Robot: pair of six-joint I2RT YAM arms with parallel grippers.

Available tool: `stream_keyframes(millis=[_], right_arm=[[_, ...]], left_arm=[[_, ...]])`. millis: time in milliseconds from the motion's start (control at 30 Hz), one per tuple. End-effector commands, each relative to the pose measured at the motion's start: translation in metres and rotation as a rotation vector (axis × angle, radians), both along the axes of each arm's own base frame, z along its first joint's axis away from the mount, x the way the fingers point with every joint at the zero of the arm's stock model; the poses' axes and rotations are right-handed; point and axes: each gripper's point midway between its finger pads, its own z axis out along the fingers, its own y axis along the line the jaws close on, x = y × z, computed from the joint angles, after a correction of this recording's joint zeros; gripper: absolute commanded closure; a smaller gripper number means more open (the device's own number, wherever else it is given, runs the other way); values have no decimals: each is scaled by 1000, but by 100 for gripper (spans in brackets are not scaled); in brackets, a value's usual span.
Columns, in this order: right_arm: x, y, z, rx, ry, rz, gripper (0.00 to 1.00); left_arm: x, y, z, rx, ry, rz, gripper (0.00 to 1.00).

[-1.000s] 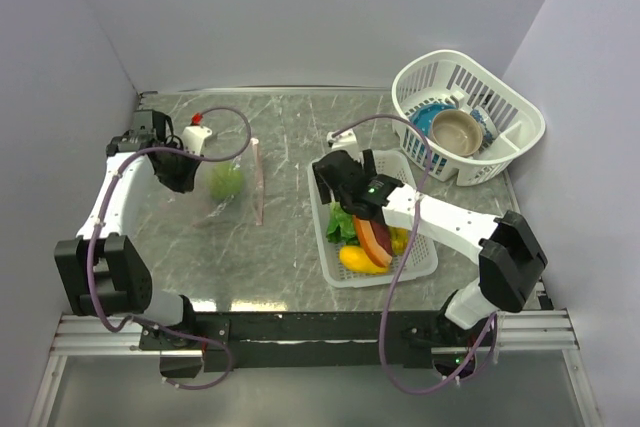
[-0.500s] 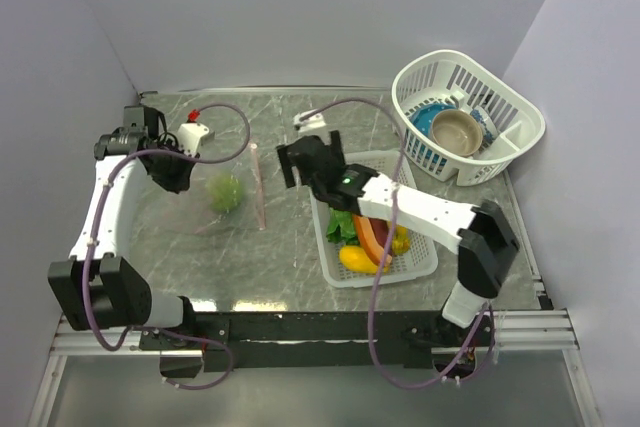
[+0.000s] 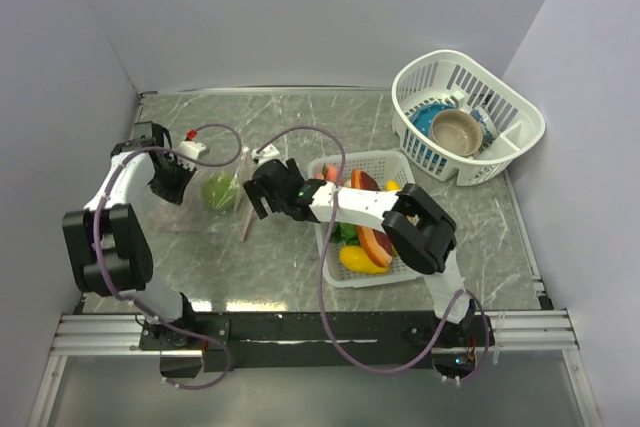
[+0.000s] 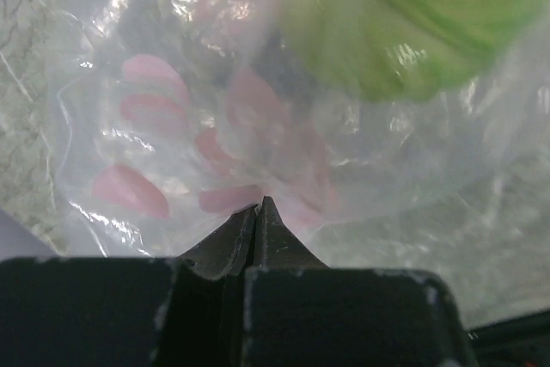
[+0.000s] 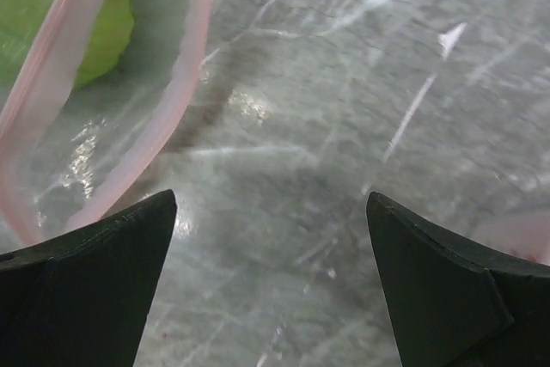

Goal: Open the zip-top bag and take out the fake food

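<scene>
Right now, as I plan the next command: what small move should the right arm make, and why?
Probably ease the open right gripper into the zip-top bag through its parted pink zip strip, toward the green lettuce; the left gripper holds the bag pinched.

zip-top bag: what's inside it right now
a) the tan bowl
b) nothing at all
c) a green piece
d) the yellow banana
c: a green piece shows through the clear plastic of the zip-top bag, while the yellow banana lies in the white tray.
</scene>
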Motion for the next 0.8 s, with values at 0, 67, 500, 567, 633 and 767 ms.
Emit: stream_keyframes(millis=[0, 67, 500, 567, 633, 767], right_arm=[[25, 29, 27, 101, -67, 30, 0], [30, 33, 19, 93, -61, 33, 0], [-5, 44, 61, 242, -136, 115, 0], [-22, 41, 64, 260, -139, 141, 0], [-40, 52, 81, 320, -172, 199, 0], [-54, 71, 86, 347, -184, 279, 0]], left_arm=[[41, 15, 1, 40, -90, 25, 99], [48, 18, -4, 47, -84, 35, 99], [72, 4, -36, 85, -35, -10, 99], [71, 0, -33, 87, -45, -23, 99], [69, -3, -31, 91, -53, -34, 99], [68, -6, -30, 95, -48, -40, 99]])
